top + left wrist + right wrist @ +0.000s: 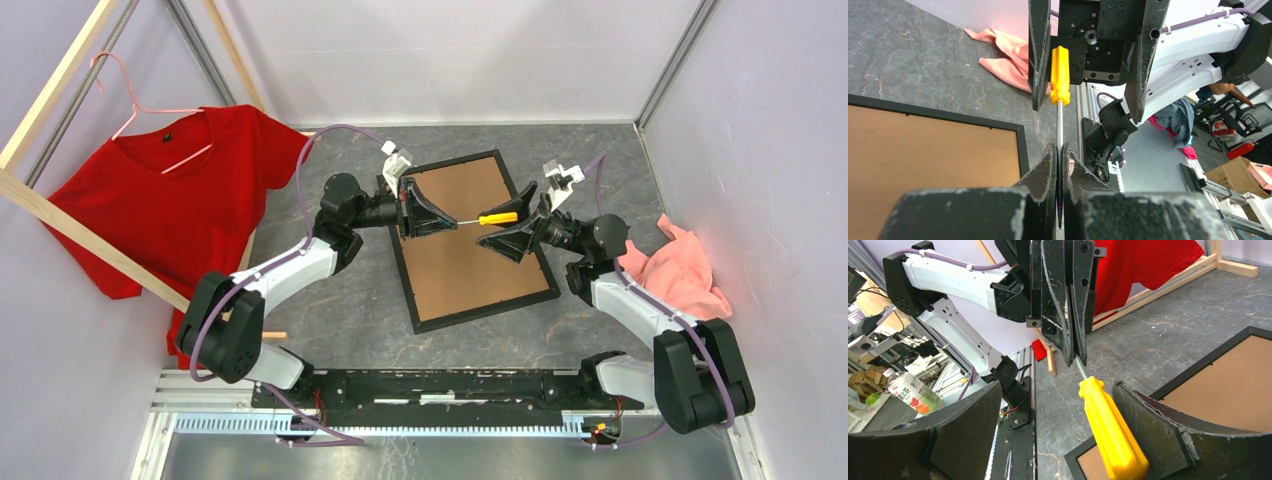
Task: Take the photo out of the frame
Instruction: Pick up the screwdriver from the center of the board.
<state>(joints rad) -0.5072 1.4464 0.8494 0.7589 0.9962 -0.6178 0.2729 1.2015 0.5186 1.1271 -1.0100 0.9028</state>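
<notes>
The black frame (487, 309) lies face down on the table, its brown backing board (470, 260) up. The photo is hidden under the board. My left gripper (440, 222) is shut on the metal shaft of a yellow-handled screwdriver (498, 217) and holds it level above the board. My right gripper (508, 222) is open, its fingers on either side of the yellow handle. In the left wrist view the jaws (1060, 150) pinch the shaft, and the handle (1060, 75) is next to one right finger. In the right wrist view the handle (1108, 430) lies by the right-hand finger (1158, 425), above the frame's corner (1083, 452).
A red T-shirt (180, 200) hangs on a pink hanger from a pale wooden rack (90, 245) at the left. A pink cloth (680, 265) lies at the right by the wall. Grey walls enclose the table on three sides.
</notes>
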